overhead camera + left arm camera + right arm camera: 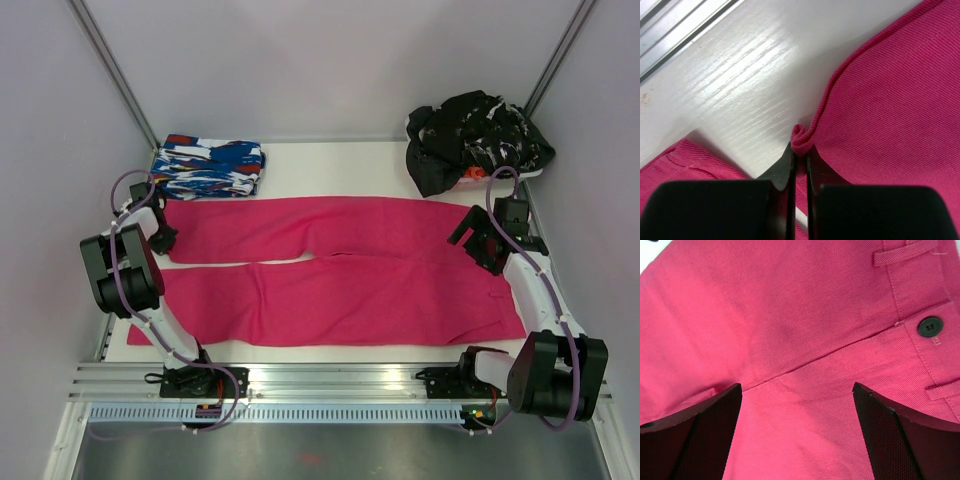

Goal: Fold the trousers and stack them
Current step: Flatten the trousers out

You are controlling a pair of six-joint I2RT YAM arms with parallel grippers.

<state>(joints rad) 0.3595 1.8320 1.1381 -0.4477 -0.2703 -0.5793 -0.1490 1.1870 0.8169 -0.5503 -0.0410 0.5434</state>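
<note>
The magenta-pink trousers lie flat across the white table, legs pointing left and waist at the right. My left gripper is at the hem of the far leg. In the left wrist view it is shut on a bunched corner of the hem. My right gripper is over the waist end at the far right. In the right wrist view it is open above the cloth, near a dark button and a belt loop, holding nothing.
A folded blue, white and red patterned garment lies at the back left. A heap of black clothes with white flecks sits at the back right. An aluminium rail runs along the near edge. Walls close both sides.
</note>
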